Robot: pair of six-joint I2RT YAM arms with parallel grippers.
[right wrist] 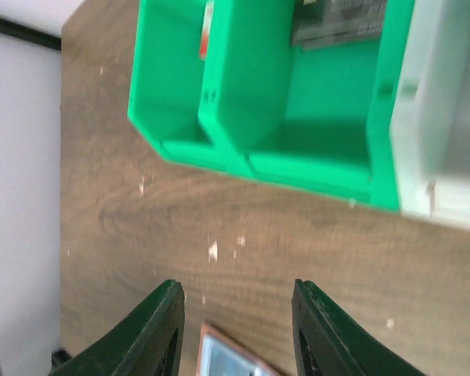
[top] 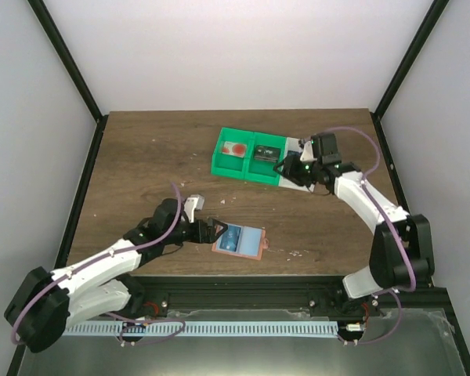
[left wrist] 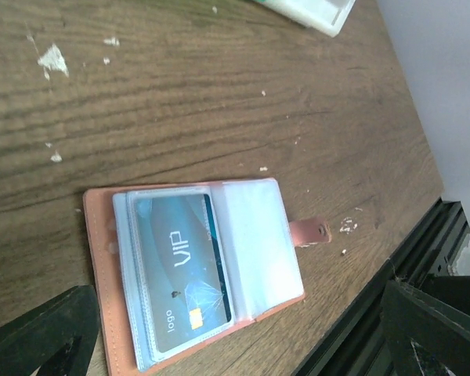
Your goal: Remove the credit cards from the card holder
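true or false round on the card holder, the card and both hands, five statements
1. The card holder lies open on the table. True.
2. The left hand is clamped on the card holder. False: its fingers stand wide apart and hold nothing.
3. A blue VIP card sits in the card holder's clear sleeve. True.
4. The right hand carries a card. False: it is open and empty, near the green bins.
5. The card holder lies inside a bin. False: it lies on the bare wood, apart from the bins.
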